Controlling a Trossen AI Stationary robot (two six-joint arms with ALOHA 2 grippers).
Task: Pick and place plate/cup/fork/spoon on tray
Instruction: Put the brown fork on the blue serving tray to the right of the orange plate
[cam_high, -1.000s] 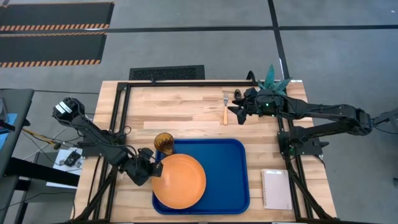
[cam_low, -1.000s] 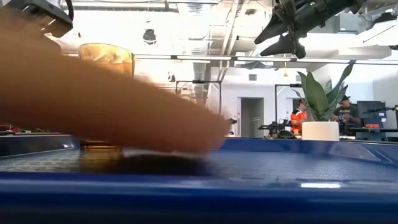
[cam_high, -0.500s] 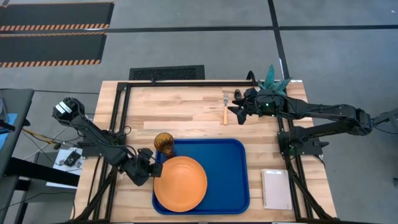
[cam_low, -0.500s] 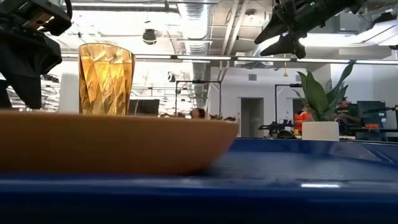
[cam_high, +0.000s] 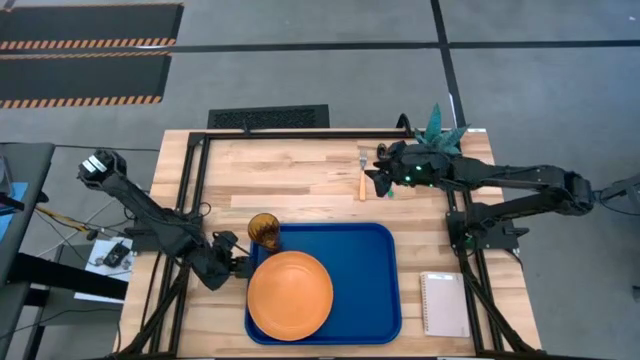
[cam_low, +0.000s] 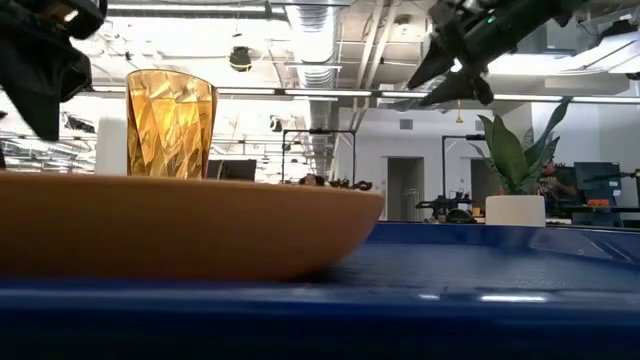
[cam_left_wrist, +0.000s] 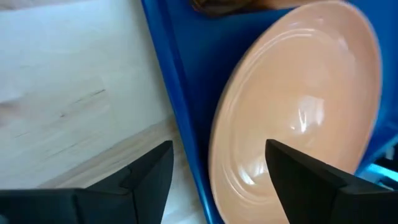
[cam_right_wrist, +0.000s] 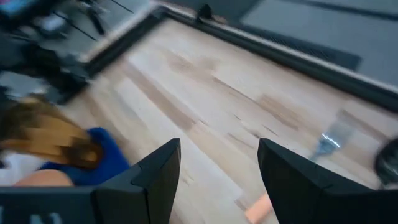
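Observation:
The orange plate (cam_high: 290, 293) lies flat in the left half of the blue tray (cam_high: 365, 290). The amber cup (cam_high: 264, 231) stands upright in the tray's far left corner. My left gripper (cam_high: 235, 268) is open just left of the plate; in its wrist view its fingers flank the tray's left rim (cam_left_wrist: 177, 118) and the plate's edge (cam_left_wrist: 298, 112) without touching. The fork (cam_high: 362, 172) lies on the wood beyond the tray. My right gripper (cam_high: 378, 178) hovers open just right of it. I cannot make out the spoon.
A white notepad (cam_high: 445, 303) lies right of the tray near the front edge. A potted plant (cam_high: 440, 125) stands at the far right corner, behind my right arm. A black frame (cam_high: 200, 180) runs along the table's left, far and right sides.
My left gripper has opened and let go of the plate, then drawn back a little toward the table's left edge. The plate, tilted a second ago, has settled flat on the tray. My right gripper has shifted slightly toward the fork.

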